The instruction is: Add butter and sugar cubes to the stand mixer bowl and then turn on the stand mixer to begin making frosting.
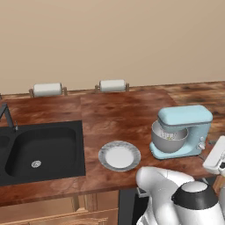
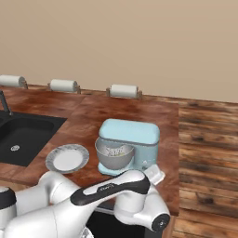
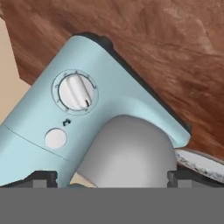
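The two dark tips of the claw (image 3: 112,177) are seen spread wide apart, holding nothing, just before the round grey brushed-metal bowl (image 3: 127,151) of the light blue stand mixer (image 1: 182,131) on the wooden desk (image 1: 118,114). The white speed knob (image 3: 75,91) should be approached squarely, pinched and turned.

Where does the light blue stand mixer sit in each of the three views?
Left base view: light blue stand mixer at right of centre, right of the grey-rimmed white plate.
Right base view: mixer at centre, plate to its left.
Hand view: mixer close up at left, dial facing the camera.
Shared landmark: the plate.
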